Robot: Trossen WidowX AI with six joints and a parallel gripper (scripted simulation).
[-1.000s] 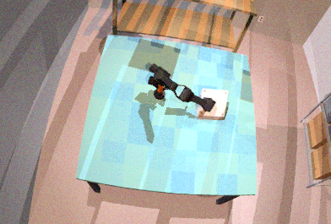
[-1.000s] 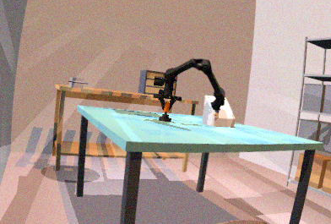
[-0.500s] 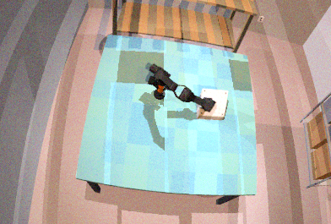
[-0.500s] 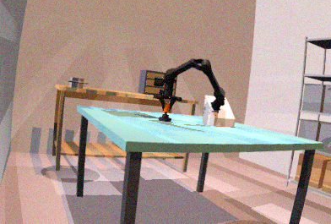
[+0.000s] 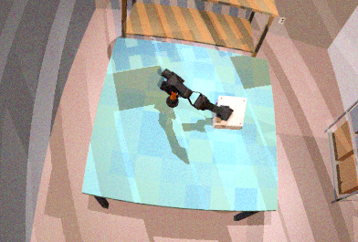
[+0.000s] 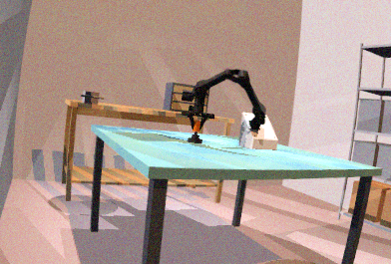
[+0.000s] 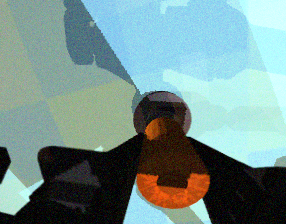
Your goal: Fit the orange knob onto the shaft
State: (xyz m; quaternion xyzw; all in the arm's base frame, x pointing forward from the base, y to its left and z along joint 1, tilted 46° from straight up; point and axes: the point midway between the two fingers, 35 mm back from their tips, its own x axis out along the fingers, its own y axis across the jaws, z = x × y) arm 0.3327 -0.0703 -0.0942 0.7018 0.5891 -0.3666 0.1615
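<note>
- While patchy light falls across it, the pale blue-green table (image 6: 209, 162) fills the room's centre, with a wooden bench (image 6: 125, 112) against the wall behind it and a metal shelf (image 6: 371, 121) off to one side.
- Bolted to a white base block (image 5: 236, 110) on the table, the black arm (image 6: 234, 83) arches up and over, then reaches down toward the tabletop.
- At its tip, the gripper (image 7: 170, 165) is closed about halfway on the orange knob (image 7: 172, 187), one dark finger (image 7: 101, 172) pressed to each side.
- Directly below the knob stands the round pedestal (image 7: 162, 112), dark and small on the table; from the wrist view the knob's lower end overlaps it.
- Whether the knob has started onto the shaft is hard to say, the shaft being hidden behind it.
</note>
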